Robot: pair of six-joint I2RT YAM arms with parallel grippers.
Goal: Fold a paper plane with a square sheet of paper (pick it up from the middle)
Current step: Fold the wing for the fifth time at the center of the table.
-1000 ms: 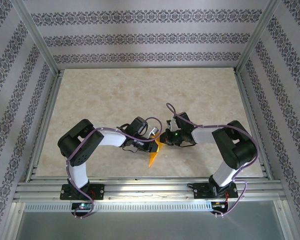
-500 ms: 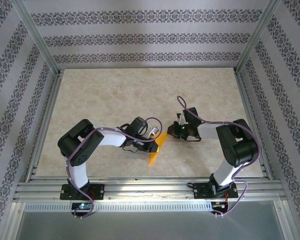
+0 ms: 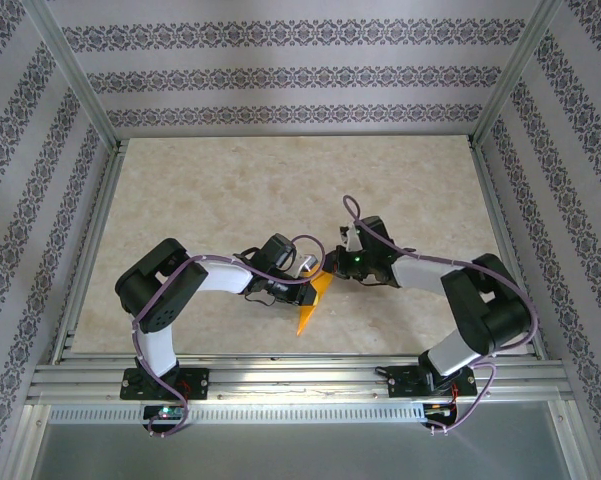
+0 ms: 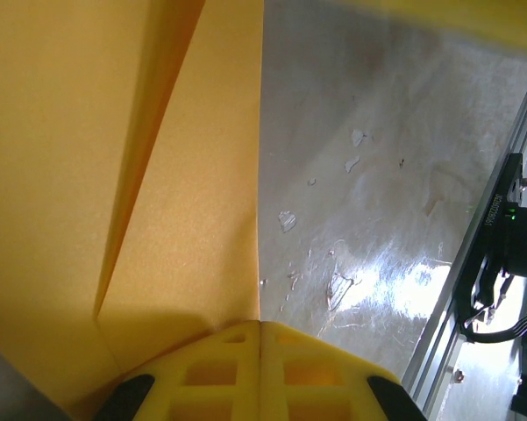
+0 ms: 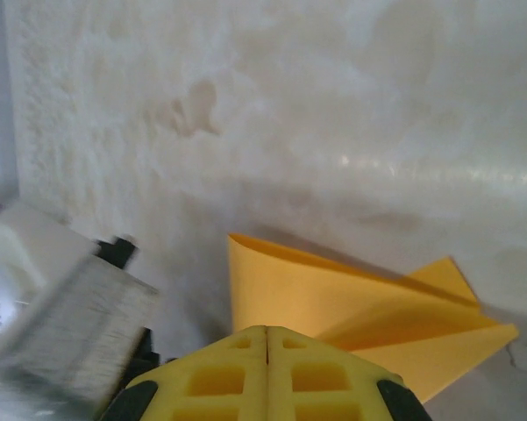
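Note:
The square sheet of paper (image 3: 309, 306) is a folded orange wedge with its point toward the near rail. My left gripper (image 3: 313, 285) is shut on it. In the left wrist view the paper (image 4: 184, 219) rises straight out of the seam of the shut left gripper (image 4: 261, 324) with a crease running up it. My right gripper (image 3: 331, 268) is shut, its tips at the wedge's upper end. In the right wrist view the paper (image 5: 333, 298) lies just beyond the shut right gripper (image 5: 267, 331); whether the tips touch it I cannot tell.
The marbled table top (image 3: 280, 180) stretches away behind both arms. An aluminium rail (image 3: 300, 375) runs along the near edge, and patterned walls close in the sides. The left arm's wrist block (image 5: 61, 307) sits blurred close to my right gripper.
My right gripper drew back to the right from the paper, then came back to its upper end. The left arm and the paper stayed put.

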